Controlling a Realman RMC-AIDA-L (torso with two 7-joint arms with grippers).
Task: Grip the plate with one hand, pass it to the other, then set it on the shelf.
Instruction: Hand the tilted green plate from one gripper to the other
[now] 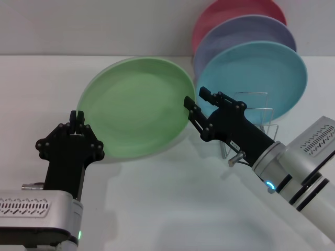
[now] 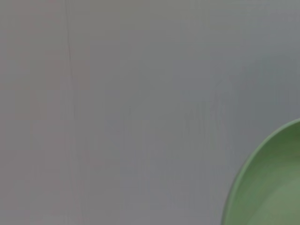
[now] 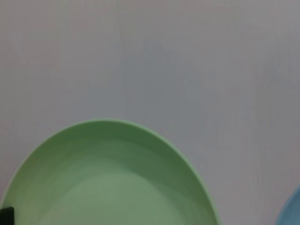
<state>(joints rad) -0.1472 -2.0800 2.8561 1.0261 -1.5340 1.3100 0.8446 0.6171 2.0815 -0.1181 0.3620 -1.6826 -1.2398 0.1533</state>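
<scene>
The light green plate point(image 1: 138, 112) is held tilted above the white table. My left gripper point(image 1: 78, 116) is shut on its left rim. My right gripper point(image 1: 199, 100) is at the plate's right rim with its fingers apart, one in front of the rim and one behind it. The plate's edge shows in the left wrist view point(image 2: 272, 187), and most of its face shows in the right wrist view point(image 3: 112, 187). The silver wire shelf point(image 1: 256, 117) stands behind my right gripper, to the right of the plate.
A light blue plate point(image 1: 261, 73) stands in the rack, with a purple plate point(image 1: 246, 34) and a pink plate point(image 1: 230, 13) behind it. A corner of the blue plate shows in the right wrist view point(image 3: 291, 211). White table point(image 1: 172, 204) lies in front.
</scene>
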